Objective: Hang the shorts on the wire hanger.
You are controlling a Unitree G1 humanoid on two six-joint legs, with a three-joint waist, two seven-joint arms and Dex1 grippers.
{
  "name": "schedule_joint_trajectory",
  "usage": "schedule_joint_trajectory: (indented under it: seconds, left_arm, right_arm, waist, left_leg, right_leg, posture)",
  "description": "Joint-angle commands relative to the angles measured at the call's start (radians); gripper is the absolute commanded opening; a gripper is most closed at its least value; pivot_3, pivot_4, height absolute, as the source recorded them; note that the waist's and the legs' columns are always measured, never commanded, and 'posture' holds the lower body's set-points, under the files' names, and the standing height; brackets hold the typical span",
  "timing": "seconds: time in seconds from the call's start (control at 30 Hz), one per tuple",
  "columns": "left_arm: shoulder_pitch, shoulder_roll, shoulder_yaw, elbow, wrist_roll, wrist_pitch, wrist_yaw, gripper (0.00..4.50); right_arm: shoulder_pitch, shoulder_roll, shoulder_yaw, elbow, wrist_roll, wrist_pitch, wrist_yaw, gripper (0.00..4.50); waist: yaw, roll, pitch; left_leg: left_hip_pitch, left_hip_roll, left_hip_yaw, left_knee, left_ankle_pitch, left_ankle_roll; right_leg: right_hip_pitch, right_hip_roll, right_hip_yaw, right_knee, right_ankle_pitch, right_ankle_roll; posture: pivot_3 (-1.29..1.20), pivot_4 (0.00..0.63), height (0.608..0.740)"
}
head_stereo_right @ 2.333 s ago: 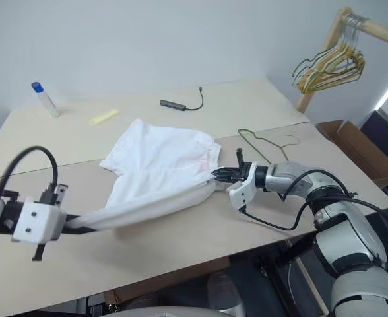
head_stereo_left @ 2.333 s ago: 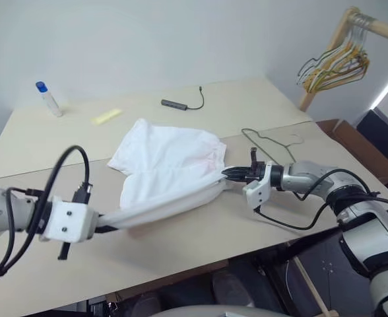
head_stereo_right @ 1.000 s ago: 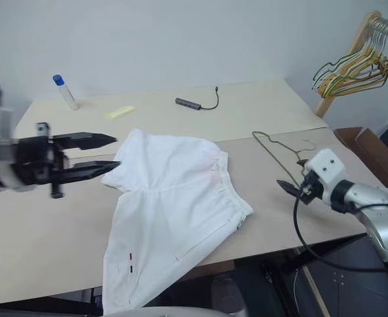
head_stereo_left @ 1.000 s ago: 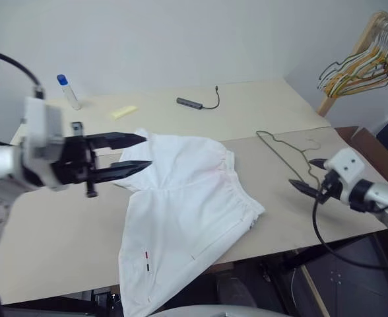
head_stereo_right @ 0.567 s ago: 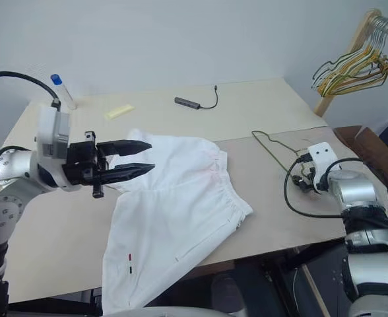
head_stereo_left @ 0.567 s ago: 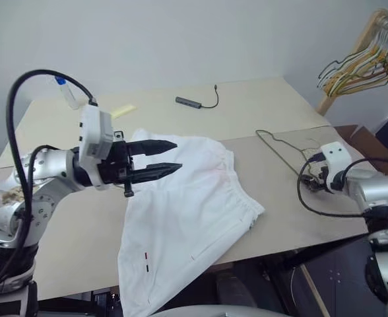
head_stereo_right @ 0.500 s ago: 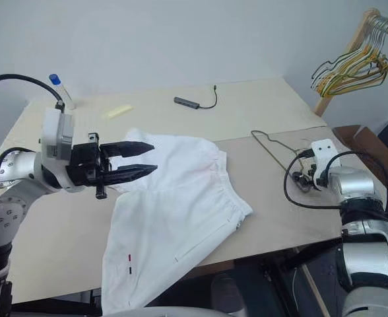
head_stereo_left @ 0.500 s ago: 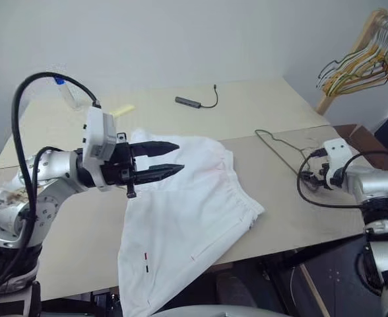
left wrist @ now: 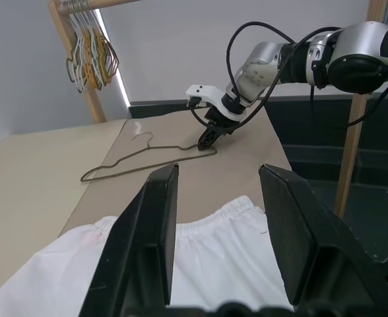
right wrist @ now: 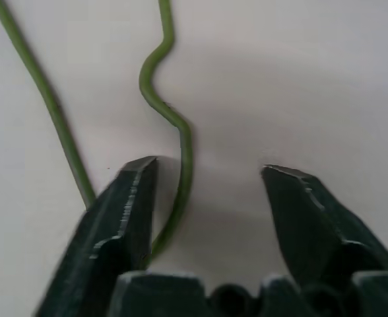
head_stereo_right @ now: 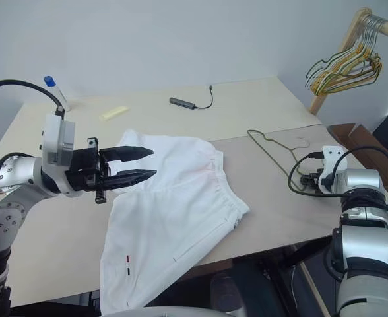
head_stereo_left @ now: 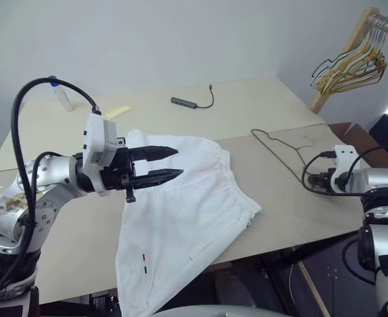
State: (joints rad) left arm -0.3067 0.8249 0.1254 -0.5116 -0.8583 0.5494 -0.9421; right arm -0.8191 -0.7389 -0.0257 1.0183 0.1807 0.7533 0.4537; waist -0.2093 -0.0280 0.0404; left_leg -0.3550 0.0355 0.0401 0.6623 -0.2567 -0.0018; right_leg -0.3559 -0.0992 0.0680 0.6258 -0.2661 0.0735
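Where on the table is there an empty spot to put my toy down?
Bare table shows between the cable adapter and the wire hanger. More lies between the shorts and the wire hanger. It is crowded where the left gripper hangs over the shorts and where the right gripper is at the hanger.

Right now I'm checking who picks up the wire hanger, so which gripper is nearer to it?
Right. The right gripper is down at the wire hanger, open jaws on either side of its wire. The left gripper hovers over the shorts, well away from it.
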Motion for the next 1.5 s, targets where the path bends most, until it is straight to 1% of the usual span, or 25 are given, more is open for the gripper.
schedule_joint_trajectory:
  seconds: [0.03, 0.07, 0.13, 0.17, 0.2, 0.27, 0.33, 0.43, 0.57, 0.63, 0.7, 0.77, 0.83, 0.87, 0.93, 1.03, 1.1, 1.2, 1.3, 1.5]
  left_arm:
    - [-0.006, 0.001, 0.019, -0.023, 0.006, -0.005, 0.0, 2.1]
    - [-0.006, 0.002, 0.02, -0.023, 0.007, -0.006, -0.002, 2.1]
    - [-0.006, 0.002, 0.02, -0.022, 0.008, -0.007, -0.004, 2.1]
    - [-0.006, 0.003, 0.021, -0.022, 0.008, -0.007, -0.005, 2.1]
    - [-0.005, 0.003, 0.022, -0.023, 0.008, -0.007, -0.005, 2.1]
    - [-0.001, -0.001, 0.023, -0.025, 0.008, -0.007, -0.002, 2.1]
    - [0.0, -0.01, 0.019, -0.025, 0.013, -0.009, 0.01, 2.1]
    - [-0.015, -0.033, 0.012, -0.008, 0.036, -0.016, 0.041, 2.1]
    - [-0.089, -0.086, 0.011, 0.046, 0.032, 0.036, 0.142, 2.1]
    - [-0.147, -0.109, 0.006, 0.095, 0.029, 0.081, 0.192, 2.1]
    - [-0.214, -0.126, -0.006, 0.17, 0.049, 0.109, 0.219, 2.1]
    - [-0.265, -0.126, -0.014, 0.242, 0.075, 0.106, 0.197, 2.1]
    - [-0.311, -0.114, -0.02, 0.311, 0.097, 0.098, 0.152, 2.1]
    - [-0.334, -0.109, -0.024, 0.347, 0.107, 0.093, 0.129, 2.1]
    - [-0.366, -0.105, -0.028, 0.405, 0.124, 0.086, 0.088, 2.1]
    - [-0.428, -0.08, -0.078, 0.532, 0.19, 0.045, -0.044, 2.66]
    - [-0.461, -0.067, -0.118, 0.603, 0.227, 0.031, -0.129, 3.29]
    - [-0.501, -0.063, -0.199, 0.697, 0.311, -0.016, -0.241, 4.25]
    - [-0.532, -0.078, -0.257, 0.776, 0.389, -0.065, -0.305, 4.25]
    - [-0.533, -0.098, -0.323, 0.837, 0.486, -0.13, -0.395, 4.25]
  right_arm:
    - [-0.002, 0.005, -0.014, 0.01, -0.016, 0.044, 0.025, 1.63]
    - [0.001, 0.004, -0.012, 0.001, -0.02, 0.057, 0.032, 1.4]
    - [0.011, 0.002, -0.005, -0.028, -0.027, 0.086, 0.045, 0.66]
    - [0.017, 0.001, -0.002, -0.046, -0.032, 0.1, 0.052, 0.22]
    - [0.028, 0.0, -0.002, -0.072, -0.033, 0.114, 0.053, 0.03]
    - [0.054, -0.004, -0.01, -0.14, -0.028, 0.149, 0.053, 0.03]
    - [0.089, -0.002, -0.045, -0.234, -0.01, 0.182, 0.03, 0.03]
    - [0.136, 0.013, -0.16, -0.414, 0.05, 0.238, -0.017, 0.03]
    - [0.198, 0.063, -0.292, -0.655, 0.097, 0.207, -0.095, 0.03]
    - [0.25, 0.078, -0.293, -0.799, 0.092, 0.11, -0.089, 0.03]
    - [0.326, 0.058, -0.222, -0.942, 0.027, -0.086, -0.047, 0.03]
    - [0.392, 0.021, -0.154, -1.017, -0.045, -0.29, 0.008, 0.03]
    - [0.443, -0.027, -0.09, -1.038, -0.147, -0.548, 0.028, 0.03]
    - [0.456, -0.051, -0.064, -1.036, -0.19, -0.666, 0.037, 0.03]
    - [0.46, -0.077, -0.036, -1.012, -0.236, -0.812, 0.05, 0.03]
    - [0.433, -0.093, -0.011, -0.979, -0.245, -0.994, 0.096, 0.0]
    - [0.409, -0.087, -0.007, -0.971, -0.223, -1.049, 0.126, 0.0]
    - [0.368, -0.072, -0.008, -0.98, -0.177, -1.074, 0.174, 0.0]
    - [0.341, -0.066, -0.008, -0.996, -0.15, -1.063, 0.211, 0.0]
    - [0.309, -0.049, -0.025, -1.027, -0.12, -1.032, 0.229, 0.0]
  waist:
    - [0.001, -0.001, -0.001]
    - [0.001, -0.001, -0.001]
    - [-0.001, -0.002, -0.001]
    - [-0.001, -0.002, -0.001]
    - [-0.001, -0.002, -0.002]
    - [0.0, -0.002, -0.002]
    - [0.001, -0.002, -0.002]
    - [0.003, -0.002, -0.001]
    - [0.003, -0.002, -0.001]
    - [0.002, -0.001, -0.001]
    - [0.004, -0.001, -0.001]
    - [0.001, -0.001, -0.001]
    - [-0.001, -0.001, -0.001]
    - [-0.004, -0.001, -0.001]
    - [-0.011, -0.001, -0.001]
    - [-0.025, -0.001, -0.001]
    - [-0.033, -0.001, -0.001]
    - [-0.04, -0.001, -0.001]
    - [-0.048, -0.001, -0.001]
    - [-0.052, 0.0, 0.0]
  left_leg:
    - [0.0, 0.0, 0.0, 0.0, 0.0, 0.0]
    - [0.0, 0.0, 0.0, 0.0, 0.0, 0.0]
    - [0.0, 0.0, 0.0, 0.0, 0.0, 0.0]
    - [0.0, 0.0, 0.0, 0.0, 0.0, 0.0]
    - [0.0, 0.001, 0.0, 0.0, 0.0, 0.0]
    - [0.0, 0.001, -0.001, 0.0, 0.0, 0.0]
    - [0.0, 0.001, -0.001, 0.0, 0.0, 0.0]
    - [-0.001, 0.001, -0.001, 0.0, 0.0, 0.0]
    - [-0.001, 0.001, -0.002, 0.0, 0.0, 0.0]
    - [-0.001, 0.001, -0.003, 0.0, 0.0, 0.0]
    - [-0.003, 0.0, -0.004, 0.0, 0.0, 0.0]
    - [-0.007, 0.0, -0.004, 0.0, 0.0, 0.0]
    - [-0.014, 0.0, -0.004, 0.002, 0.0, 0.0]
    - [-0.016, 0.0, -0.004, 0.002, 0.0, 0.0]
    - [-0.018, -0.001, -0.003, 0.003, 0.0, -0.001]
    - [-0.019, -0.001, -0.003, 0.004, 0.0, 0.0]
    - [-0.018, -0.001, -0.003, 0.005, 0.0, 0.0]
    - [-0.017, -0.001, -0.004, 0.005, 0.0, 0.0]
    - [-0.017, -0.001, -0.006, 0.005, 0.0, 0.0]
    - [-0.018, -0.001, -0.01, 0.005, 0.0, 0.0]
  right_leg:
    - [0.0, 0.0, 0.0, 0.0, 0.0, 0.0]
    - [0.0, 0.0, 0.0, 0.0, 0.0, 0.0]
    - [0.0, 0.0, 0.0, 0.0, 0.0, 0.0]
    - [0.0, 0.0, 0.0, 0.0, 0.0, 0.0]
    - [0.0, 0.001, 0.0, 0.0, 0.0, 0.0]
    - [0.0, 0.001, 0.0, 0.0, 0.0, 0.0]
    - [0.0, 0.001, 0.0, 0.0, 0.0, 0.0]
    - [0.0, 0.001, 0.0, 0.0, 0.0, 0.0]
    - [-0.001, 0.001, 0.0, 0.0, 0.0, 0.001]
    - [-0.001, 0.001, 0.001, 0.0, -0.001, 0.002]
    - [-0.002, 0.001, 0.0, 0.0, -0.003, 0.005]
    - [-0.005, 0.002, 0.0, -0.001, -0.004, 0.008]
    - [-0.013, 0.002, 0.001, 0.0, -0.004, 0.008]
    - [-0.015, 0.002, 0.001, 0.001, 0.0, 0.003]
    - [-0.017, 0.002, 0.001, 0.001, 0.0, 0.002]
    - [-0.017, 0.002, 0.001, 0.001, 0.0, 0.002]
    - [-0.016, 0.002, 0.001, 0.001, 0.0, 0.002]
    - [-0.015, 0.002, 0.001, 0.002, 0.0, 0.002]
    - [-0.015, 0.002, 0.001, 0.002, 0.0, 0.002]
    - [-0.016, 0.001, 0.001, 0.003, 0.001, 0.002]
  posture:
    - [-0.13, 0.0, 0.74]
    - [-0.13, 0.0, 0.74]
    - [-0.13, 0.0, 0.74]
    - [-0.13, 0.0, 0.74]
    - [-0.14, 0.0, 0.74]
    - [-0.14, 0.0, 0.74]
    - [-0.14, 0.0, 0.74]
    - [-0.15, 0.0, 0.74]
    - [-0.16, 0.0, 0.74]
    - [-0.17, 0.0, 0.74]
    - [-0.19, 0.0, 0.74]
    - [-0.2, 0.0, 0.74]
    - [-0.21, 0.0, 0.74]
    - [-0.21, 0.0, 0.74]
    - [-0.21, 0.0, 0.74]
    - [-0.21, 0.0, 0.74]
    - [-0.21, 0.0, 0.74]
    - [-0.21, 0.0, 0.74]
    - [-0.22, 0.0, 0.74]
    - [-0.23, 0.0, 0.74]
